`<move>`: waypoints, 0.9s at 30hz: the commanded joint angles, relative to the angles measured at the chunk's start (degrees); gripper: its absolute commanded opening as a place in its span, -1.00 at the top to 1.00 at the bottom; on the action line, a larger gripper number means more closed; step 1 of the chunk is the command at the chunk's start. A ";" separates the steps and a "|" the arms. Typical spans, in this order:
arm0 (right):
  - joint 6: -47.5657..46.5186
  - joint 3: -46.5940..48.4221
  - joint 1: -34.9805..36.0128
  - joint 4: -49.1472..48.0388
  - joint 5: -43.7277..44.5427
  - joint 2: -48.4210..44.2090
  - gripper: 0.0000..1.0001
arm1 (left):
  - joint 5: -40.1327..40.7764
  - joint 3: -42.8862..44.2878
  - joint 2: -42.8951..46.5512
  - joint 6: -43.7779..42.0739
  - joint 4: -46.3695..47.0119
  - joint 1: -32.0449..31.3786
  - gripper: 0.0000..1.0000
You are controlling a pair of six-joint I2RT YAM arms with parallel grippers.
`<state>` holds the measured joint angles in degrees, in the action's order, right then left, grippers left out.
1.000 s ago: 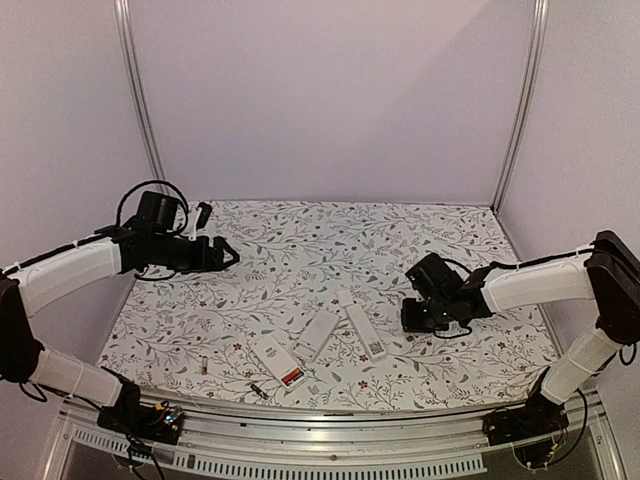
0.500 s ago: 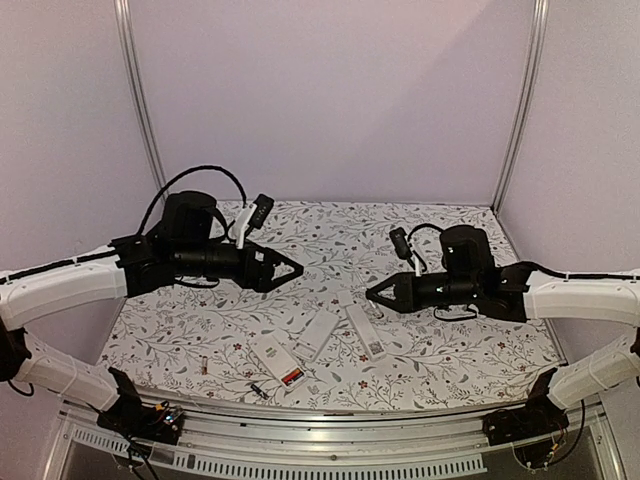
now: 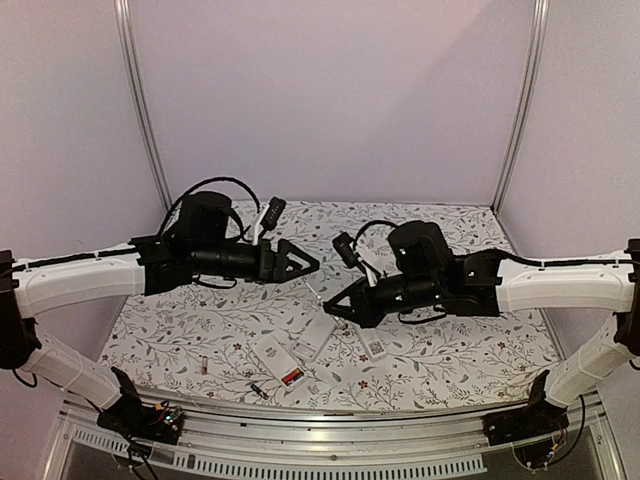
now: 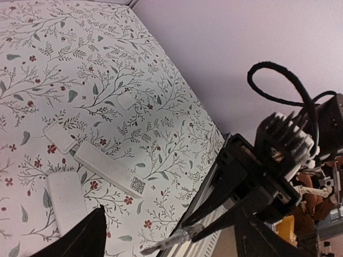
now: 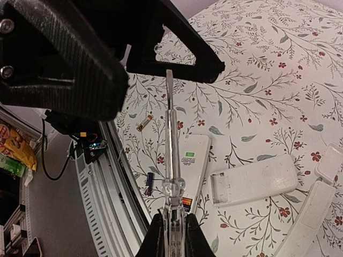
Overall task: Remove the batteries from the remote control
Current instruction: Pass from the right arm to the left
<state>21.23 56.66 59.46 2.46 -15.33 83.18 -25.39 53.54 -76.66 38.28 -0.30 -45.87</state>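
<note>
Left pincer (image 3: 305, 262) opposite right pincer's (image 3: 333, 305) tool (image 5: 169, 134)

White arm shells (image 3: 80, 280), blk joints (image 3: 205, 218), blk left gripper (image 3: 308, 264), looped blk cables (image 3: 215, 182).

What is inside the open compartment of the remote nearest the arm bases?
A red-orange battery shows inside the remote. Seen from the right wrist, the right gripper holding a thin tool covers part of it; more batteries cannot be told.

Table cover (image 3: 450, 230) matt; remote (image 3: 270, 352) smooth white plastic.
</note>
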 commanded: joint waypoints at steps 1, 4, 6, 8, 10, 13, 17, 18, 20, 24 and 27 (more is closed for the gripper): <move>-4.94 3.24 1.21 4.95 6.61 2.48 1.00 | -2.40 -1.50 -0.57 4.66 0.47 1.10 -0.46; -6.36 4.28 1.65 5.39 7.94 2.89 1.00 | -3.45 -2.82 -0.34 5.84 0.47 1.51 -0.23; -7.39 4.88 1.94 5.77 8.48 3.49 1.00 | -3.86 -3.73 -0.24 6.53 0.55 1.84 -0.08; -8.08 5.48 2.38 6.11 9.11 4.07 1.00 | -4.38 -4.51 -0.24 7.29 0.72 2.36 0.10; -8.67 5.86 2.58 6.42 9.67 4.48 1.00 | -4.71 -5.30 -0.16 7.96 1.15 2.89 0.19; -9.30 6.37 2.85 6.74 9.89 4.86 1.00 | -6.12 -6.53 0.08 9.41 3.02 3.68 0.28; -10.00 7.22 3.31 7.60 10.68 5.71 1.00 | -7.92 -7.77 -0.01 11.25 6.19 4.36 0.33; -10.16 7.52 3.42 7.83 10.80 5.89 1.00 | -8.19 -7.82 -0.12 11.33 6.38 4.45 0.34; -10.87 8.06 3.63 8.31 11.00 6.41 1.00 | -8.77 -7.97 -0.29 11.50 6.70 4.60 0.34; -11.96 9.38 4.11 9.23 11.82 7.31 1.00 | -9.72 -8.58 -0.73 12.46 8.28 4.90 0.33; -12.73 9.93 4.34 9.17 12.32 7.91 1.00 | -10.37 -8.71 -1.43 13.01 8.85 4.97 0.41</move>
<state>10.41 64.55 63.00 10.48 -4.69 89.86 -34.04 45.93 -76.75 50.13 6.13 -41.58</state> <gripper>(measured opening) 0.086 0.322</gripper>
